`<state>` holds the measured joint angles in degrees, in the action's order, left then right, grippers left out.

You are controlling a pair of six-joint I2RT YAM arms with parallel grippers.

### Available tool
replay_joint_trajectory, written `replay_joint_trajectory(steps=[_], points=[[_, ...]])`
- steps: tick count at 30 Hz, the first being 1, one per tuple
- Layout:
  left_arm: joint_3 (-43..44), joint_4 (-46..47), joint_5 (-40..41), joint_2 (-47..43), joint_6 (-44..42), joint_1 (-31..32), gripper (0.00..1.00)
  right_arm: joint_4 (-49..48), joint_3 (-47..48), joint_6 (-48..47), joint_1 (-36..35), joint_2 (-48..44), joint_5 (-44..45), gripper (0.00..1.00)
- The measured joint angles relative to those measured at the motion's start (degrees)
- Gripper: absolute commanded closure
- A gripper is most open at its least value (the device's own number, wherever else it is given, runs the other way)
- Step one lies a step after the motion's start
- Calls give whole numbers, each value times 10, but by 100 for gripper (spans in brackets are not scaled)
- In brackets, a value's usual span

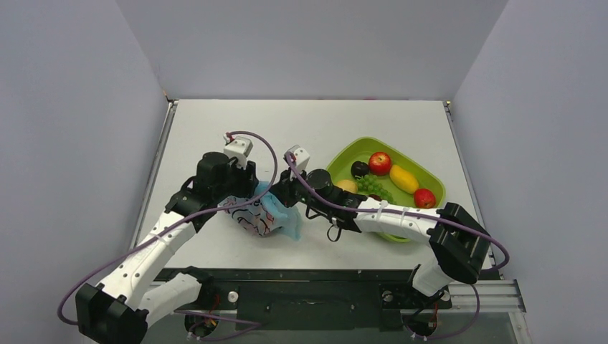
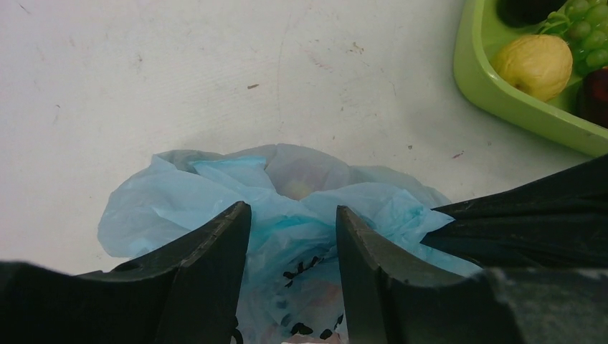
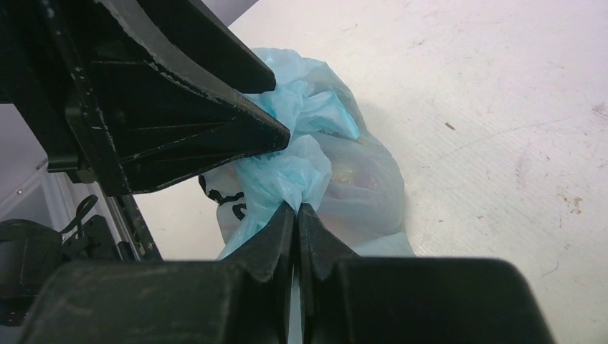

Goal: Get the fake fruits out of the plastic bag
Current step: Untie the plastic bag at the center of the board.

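Sitting pinched in right gripper (image 3: 296, 208): plastic bag (image 3: 351, 179).

White table (image 1: 215, 129) between plain pale-grey walls (image 1: 72, 107), soft even light.

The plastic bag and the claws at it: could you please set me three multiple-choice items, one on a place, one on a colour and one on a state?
1. Where does the plastic bag lie, relative to the green tray?
A. inside it
B. on the table beside it
C. under it

2. What colour is the bag's film?
A. yellow
B. red
C. light blue

3. How is the right claw?
A. wide open
B. shut on a fold of the bag
C. shut on empty air

Answers:
1 B, the top view shows white table between bag and tray.
2 C, both wrist views show pale blue film.
3 B, its fingers meet with film pinched between them.
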<state>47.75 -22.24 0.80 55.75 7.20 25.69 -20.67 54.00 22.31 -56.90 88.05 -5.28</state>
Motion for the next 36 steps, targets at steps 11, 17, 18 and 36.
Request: replay_joint_trajectory(steps=[11,17,18,36], points=[[10,-18,21,49,-6,17,100,-5,-30,7,7,-16,13,100],[10,-17,157,21,12,21,100,-12,-30,10,7,-17,42,100],[9,-16,198,8,18,21,100,-15,-29,12,7,-17,51,100],[3,-14,348,-74,45,3,100,42,-21,29,5,-27,136,71]])
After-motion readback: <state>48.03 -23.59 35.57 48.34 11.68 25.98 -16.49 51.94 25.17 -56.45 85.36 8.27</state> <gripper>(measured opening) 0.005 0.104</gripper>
